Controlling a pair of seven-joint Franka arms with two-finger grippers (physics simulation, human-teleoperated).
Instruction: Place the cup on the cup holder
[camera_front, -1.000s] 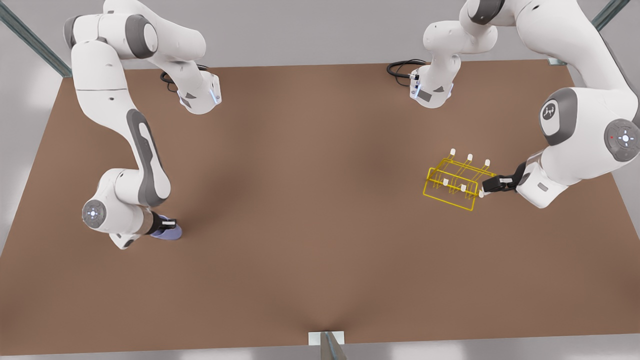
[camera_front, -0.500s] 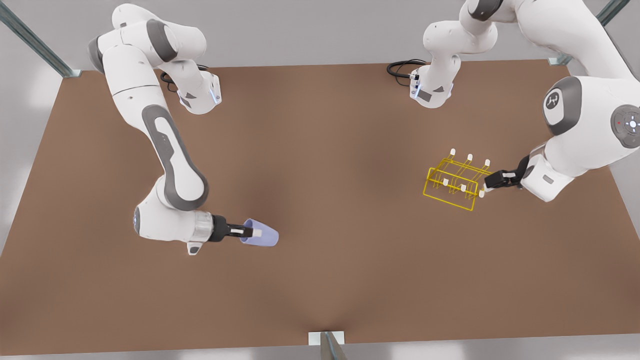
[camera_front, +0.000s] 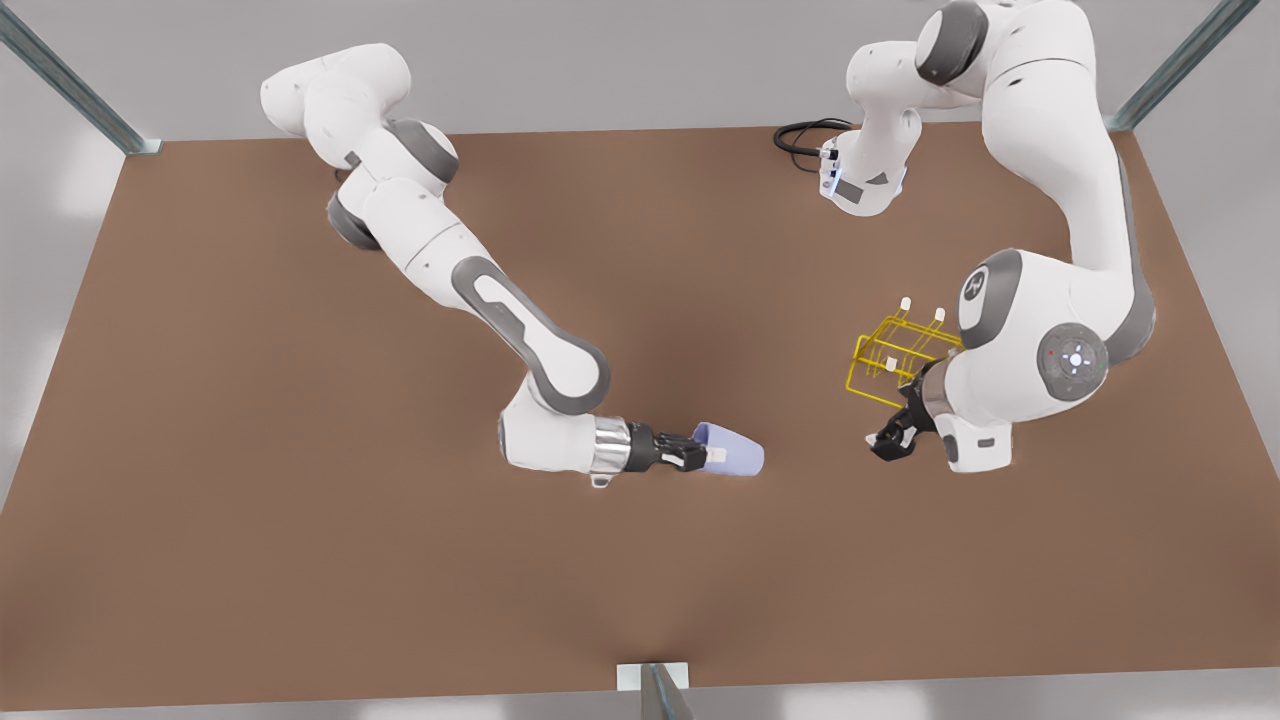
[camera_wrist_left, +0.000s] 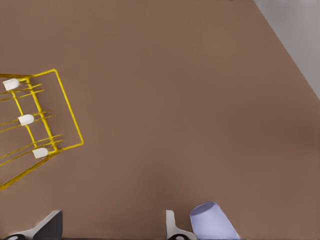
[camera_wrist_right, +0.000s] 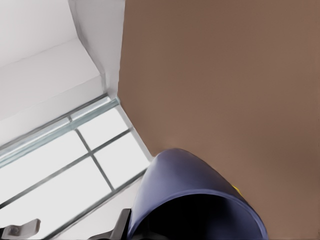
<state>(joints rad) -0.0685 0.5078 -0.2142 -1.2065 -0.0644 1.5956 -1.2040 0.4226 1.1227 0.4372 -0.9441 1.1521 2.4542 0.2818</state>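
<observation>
The lavender-blue cup (camera_front: 737, 458) lies on its side just above the table, near the middle, its rim toward the wrist. My right gripper (camera_front: 703, 456), on the arm from the front view's left, is shut on its rim. The right wrist view looks along the cup (camera_wrist_right: 195, 200) from close up. The yellow wire cup holder (camera_front: 882, 362) stands at the front view's right, partly hidden behind my left arm. My left gripper (camera_front: 884, 442) hangs open just in front of it, holding nothing. The left wrist view shows its spread fingers (camera_wrist_left: 50, 226), the cup holder (camera_wrist_left: 35, 125) and the cup (camera_wrist_left: 215, 222).
The brown table (camera_front: 300, 550) has bare room between the cup and the cup holder. A black cable (camera_front: 800, 135) loops beside the arm base at the back. A metal post (camera_front: 655, 688) stands at the front edge.
My right gripper has carried the cup from the front view's left to the middle. My left gripper has left the cup holder's end and swung down in front of it.
</observation>
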